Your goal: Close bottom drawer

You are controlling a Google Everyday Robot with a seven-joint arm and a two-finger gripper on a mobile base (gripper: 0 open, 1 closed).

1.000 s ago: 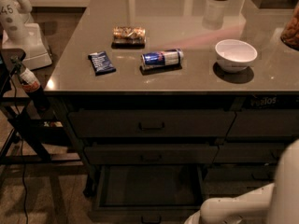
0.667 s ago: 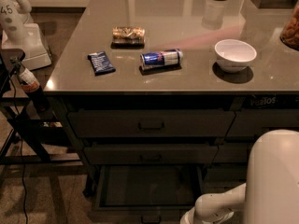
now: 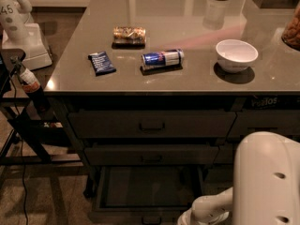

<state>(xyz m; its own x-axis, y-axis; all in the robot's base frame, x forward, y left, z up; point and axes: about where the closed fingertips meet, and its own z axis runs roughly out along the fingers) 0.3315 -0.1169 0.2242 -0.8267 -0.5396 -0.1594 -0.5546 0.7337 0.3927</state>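
The bottom drawer [image 3: 140,191] is the lowest of the wide three-drawer stack. It stands pulled out toward me, with its dark inside showing. Its front edge and small bar handle [image 3: 152,219] lie at the lower edge of the camera view. The two drawers above it [image 3: 151,124] are shut. My white arm [image 3: 262,182] fills the lower right, and its forearm [image 3: 208,209] reaches down-left to the drawer's front right corner. The gripper itself is below the lower edge of the view, out of sight.
On the grey counter [image 3: 187,74] lie a blue packet [image 3: 101,63], a snack bar [image 3: 129,33], a toppled blue can [image 3: 162,58] and a white bowl [image 3: 236,54]. A dark metal stand with a cable [image 3: 23,125] is at the left. Narrower drawers [image 3: 267,123] are at the right.
My arm's large white upper section has swung into the lower right of the view and risen. The forearm has shifted left along the drawer front. The drawer looks equally open.
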